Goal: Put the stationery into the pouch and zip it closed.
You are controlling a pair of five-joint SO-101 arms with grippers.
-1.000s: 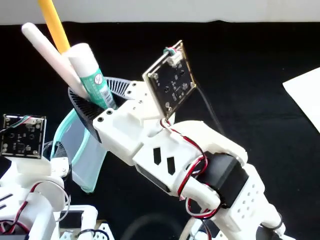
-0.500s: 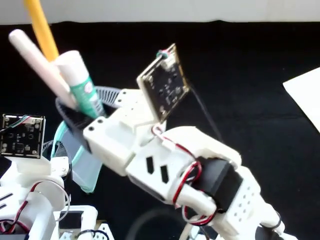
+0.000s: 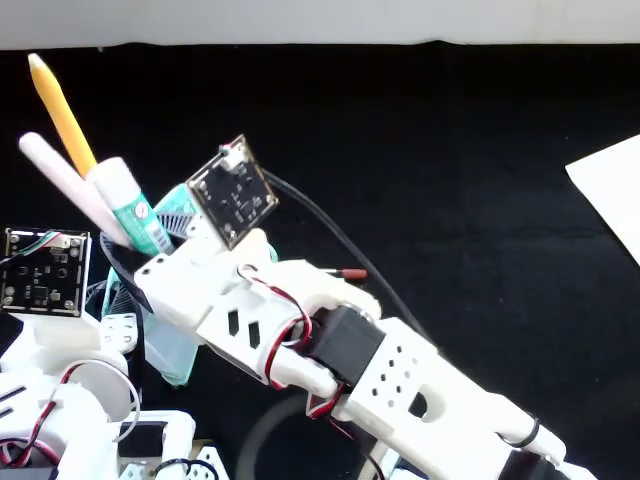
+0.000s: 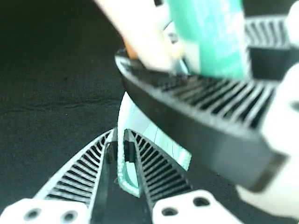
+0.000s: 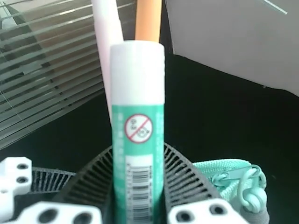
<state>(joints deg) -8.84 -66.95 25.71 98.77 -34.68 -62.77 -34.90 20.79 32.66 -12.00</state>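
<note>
Here, left pincer point(image 4: 122, 140) on pouch point(image 4: 161, 140) edge, right pincer point(image 5: 138, 156) round glue stick point(image 5: 138, 93).

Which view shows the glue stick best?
The right wrist view: the glue stick stands close, face-on, cap to label. The high view shows it farther off, tilted; the left wrist view, part of its green body.

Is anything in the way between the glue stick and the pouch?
Nothing else I can see. The right gripper holds the glue stick, pink pen and orange pencil right by the teal pouch, whose edge the left gripper pinches. Only the right gripper's black fingers lie between. I can't tell if the pouch is open.
</note>
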